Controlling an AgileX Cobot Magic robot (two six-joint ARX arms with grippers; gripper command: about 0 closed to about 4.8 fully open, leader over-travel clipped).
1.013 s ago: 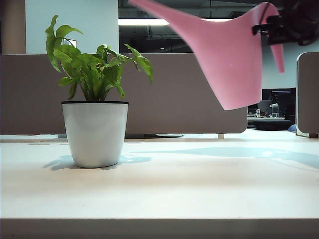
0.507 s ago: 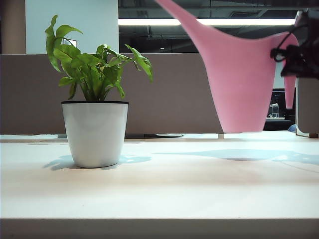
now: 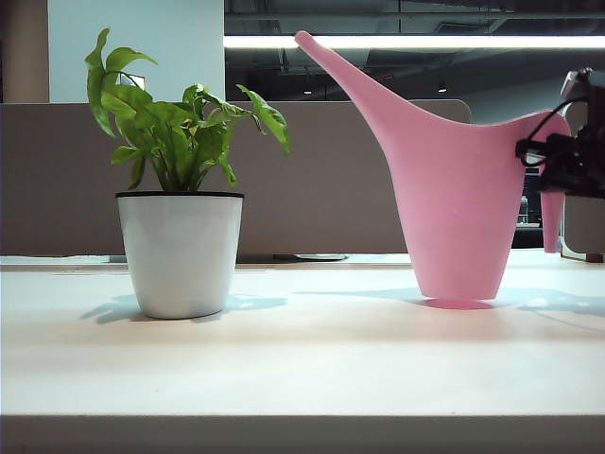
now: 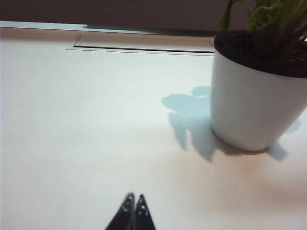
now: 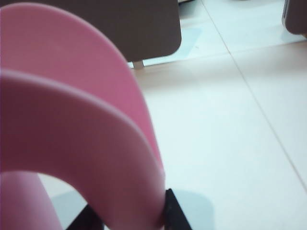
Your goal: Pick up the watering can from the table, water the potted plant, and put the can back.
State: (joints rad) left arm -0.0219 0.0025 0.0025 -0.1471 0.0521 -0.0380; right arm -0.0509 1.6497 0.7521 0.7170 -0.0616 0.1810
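Just above the table (image 3: 302, 359), right gripper (image 5: 129, 218) clamps smooth pink watering can (image 3: 454, 208); left gripper (image 4: 133, 203) closed.

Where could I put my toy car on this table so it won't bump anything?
Bare table lies between the potted plant and the watering can, and along the front edge. It's crowded at the right, where the right gripper holds the can's handle. The left gripper, shut, is near the pot.
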